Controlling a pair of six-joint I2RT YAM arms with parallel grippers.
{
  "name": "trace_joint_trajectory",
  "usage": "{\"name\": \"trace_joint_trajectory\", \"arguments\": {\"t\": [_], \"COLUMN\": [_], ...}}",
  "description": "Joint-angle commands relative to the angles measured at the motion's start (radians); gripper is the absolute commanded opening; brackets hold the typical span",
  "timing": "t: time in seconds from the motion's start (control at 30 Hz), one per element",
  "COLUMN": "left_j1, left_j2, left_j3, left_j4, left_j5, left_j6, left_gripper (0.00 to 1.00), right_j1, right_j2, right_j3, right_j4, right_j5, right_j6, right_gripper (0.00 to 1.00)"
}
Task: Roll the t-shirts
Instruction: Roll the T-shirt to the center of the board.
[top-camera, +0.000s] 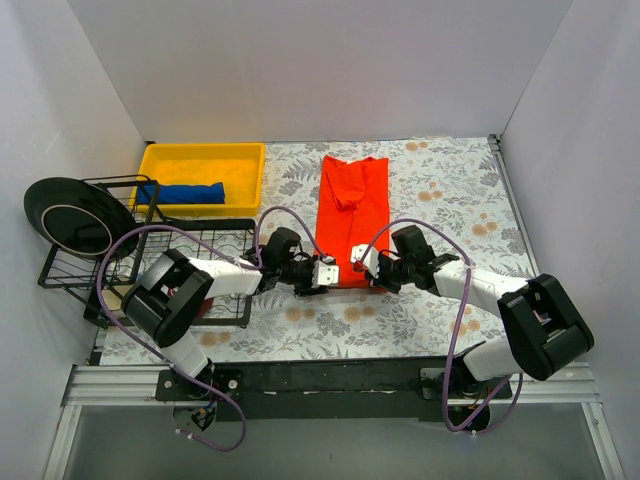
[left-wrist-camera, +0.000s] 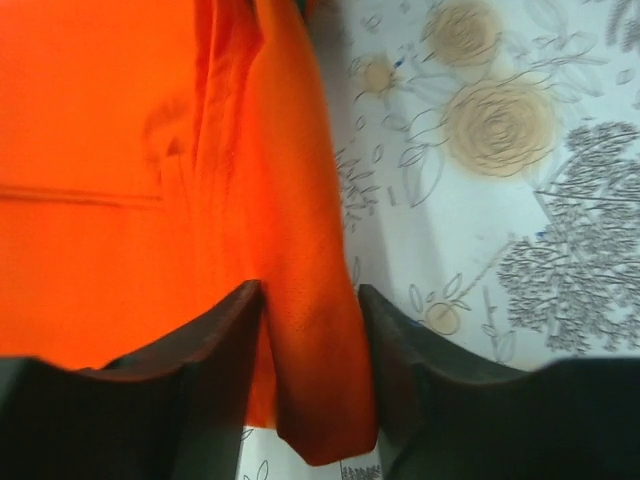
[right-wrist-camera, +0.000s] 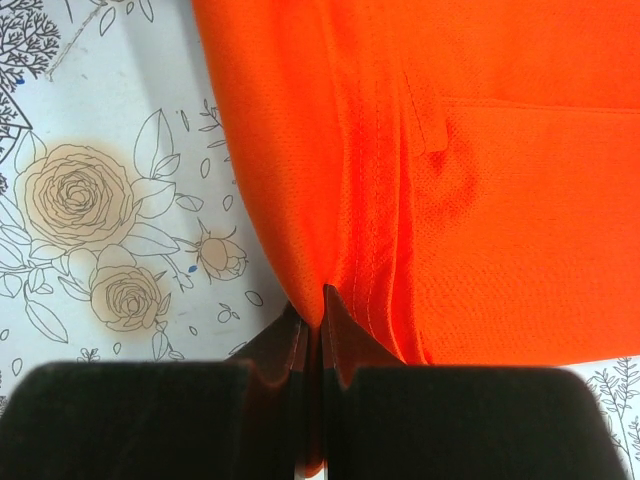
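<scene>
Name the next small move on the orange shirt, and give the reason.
Probably close the left gripper on the near hem of the orange t-shirt. The right gripper is shut on that hem, while the left one's jaws stand apart with a fold of cloth between them. Both likely need a hold before rolling.

Left arm (top-camera: 225, 278) and right arm (top-camera: 475, 283) show white links, black joints, purple cables (top-camera: 449, 350).

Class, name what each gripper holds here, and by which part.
The right gripper pinches the orange-red t-shirt by its near edge. The left gripper straddles that edge beside it; it does not clamp the cloth yet.
</scene>
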Motion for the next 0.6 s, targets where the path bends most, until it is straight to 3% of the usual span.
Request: {"name": "trace_joint_trajectory", "arguments": {"t": [0.0, 0.23, 0.57], "left_j1": [0.001, 0.012, 0.07], "left_j2": [0.025, 0.022, 0.024], "left_j3": [0.028, 0.112, 0.323], "left_j4": [0.059, -0.125, -0.687], "left_j5": [-0.104, -0.075, 0.165], "left_j6": [-0.006, -0.067, -0.054], "left_gripper": [0.34, 0.12, 0.03], "right_j1": [-0.004, -0.004, -0.056], "right_j2": [-0.029, -0.043, -0.126], "right_j3": [0.008, 0.022, 0.117], "right_j4": [-0.046, -0.132, -0.546], "right_j5": [-0.025, -0.043, -0.23], "right_j6": [-0.036, -0.09, -0.141], "right_gripper": [0.02, 0.02, 0.04]}}
